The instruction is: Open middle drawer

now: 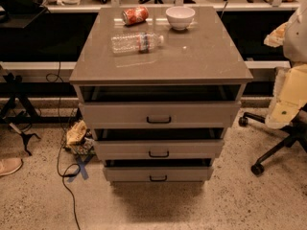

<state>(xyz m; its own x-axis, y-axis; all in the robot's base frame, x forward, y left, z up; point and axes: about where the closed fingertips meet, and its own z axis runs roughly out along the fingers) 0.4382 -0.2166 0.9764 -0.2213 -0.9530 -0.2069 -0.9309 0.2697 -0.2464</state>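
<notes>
The grey-beige cabinet (163,61) stands in the middle of the view with three stacked drawers. The middle drawer (192,150) has a flat front and a small black bar handle (159,154). A dark gap runs above its front, and none of its interior shows. The top drawer (192,115) and the bottom drawer (182,174) look the same way. My gripper (277,35) is at the right edge, raised beside the cabinet top, well away from the handles. The white and cream arm (290,92) is above it.
On the cabinet top lie a clear plastic bottle (136,42), a red can (135,15) and a white bowl (180,17). An office chair base (271,150) stands at the right. Cables and a crumpled bag (76,133) lie on the floor at the left, near a stand's legs (19,114).
</notes>
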